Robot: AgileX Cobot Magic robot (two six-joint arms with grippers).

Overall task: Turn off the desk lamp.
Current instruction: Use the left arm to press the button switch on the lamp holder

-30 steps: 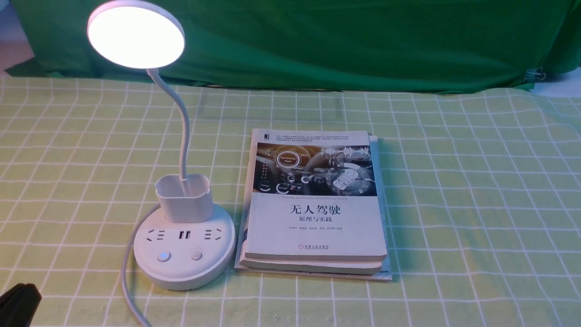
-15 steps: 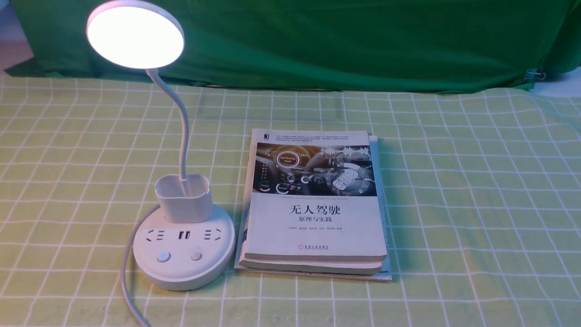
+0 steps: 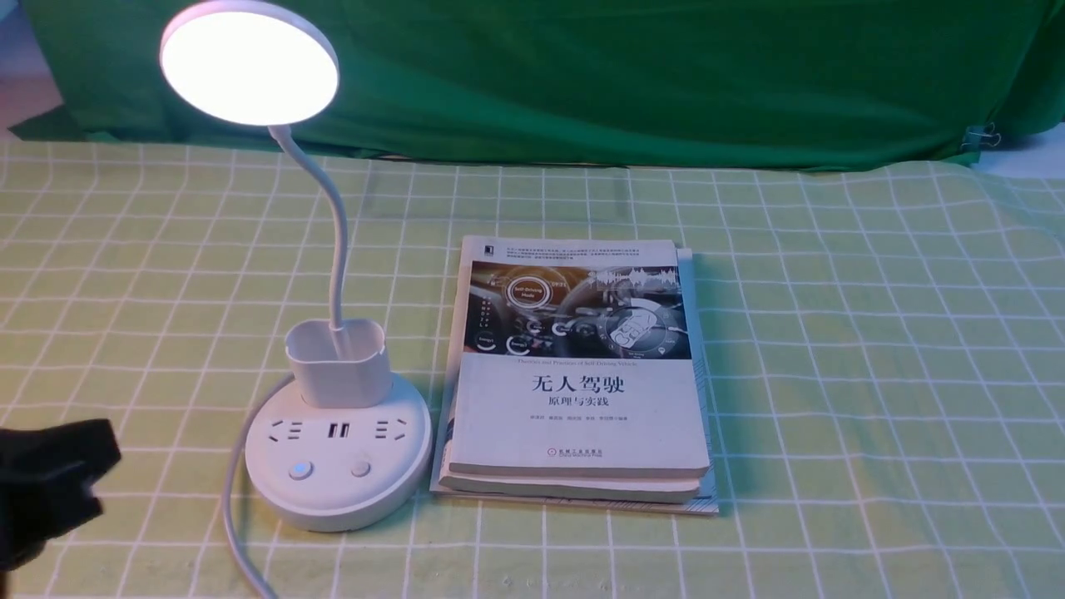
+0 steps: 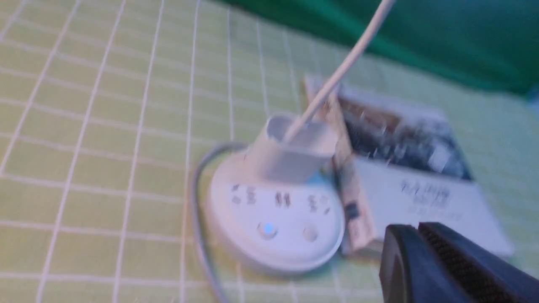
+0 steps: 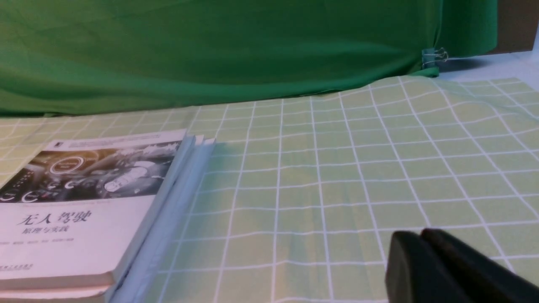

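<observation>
The white desk lamp (image 3: 337, 453) stands left of centre, its round head (image 3: 250, 66) glowing brightly above a thin bent neck. Its round base carries sockets and two buttons; the left button (image 3: 299, 470) glows blue, the right one (image 3: 360, 469) is plain. In the blurred left wrist view the lamp base (image 4: 273, 223) shows the lit button (image 4: 267, 229). My left gripper (image 3: 58, 474) is at the left edge, a little left of the base, its tips (image 4: 417, 229) pressed shut and empty. My right gripper (image 5: 419, 237) is shut over bare cloth, out of the front view.
A stack of books (image 3: 578, 374) lies just right of the lamp base, touching or nearly so. The lamp's grey cord (image 3: 233, 516) runs from the base toward the near edge. Green checked cloth (image 3: 874, 374) covers the table; a green curtain (image 3: 666, 75) hangs behind.
The left gripper, out of the front view half a second ago, has come in at the left edge, farther in than one second ago. The lamp stays lit.
</observation>
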